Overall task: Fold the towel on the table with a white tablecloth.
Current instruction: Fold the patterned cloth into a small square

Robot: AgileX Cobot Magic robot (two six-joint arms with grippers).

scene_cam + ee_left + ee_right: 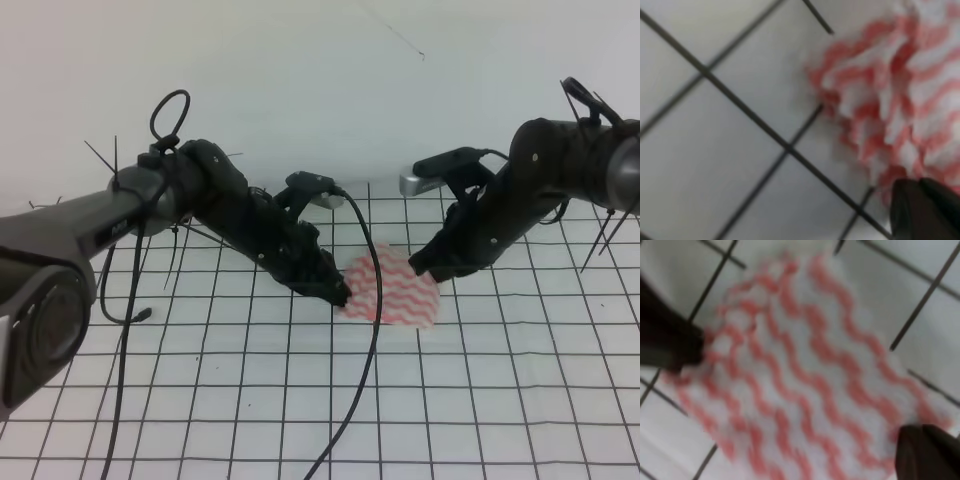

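Note:
The towel [392, 292], pink-red and white with wavy stripes, lies rumpled in the middle of the table with a white tablecloth [230, 400]. My left gripper [341, 293] is shut on its left edge; in the left wrist view the towel [900, 95] bunches into the closed dark fingers [922, 210]. My right gripper [428, 270] is shut on the upper right corner. In the right wrist view the towel [805, 370] spreads between the right gripper [927, 455] at bottom right and the left gripper [667, 340] at the left edge.
A black cable [368, 370] hangs from the left arm and trails across the gridded cloth to the front edge. A thinner cable [125, 300] loops down at the left. A pale wall [330, 90] stands behind the table's far edge.

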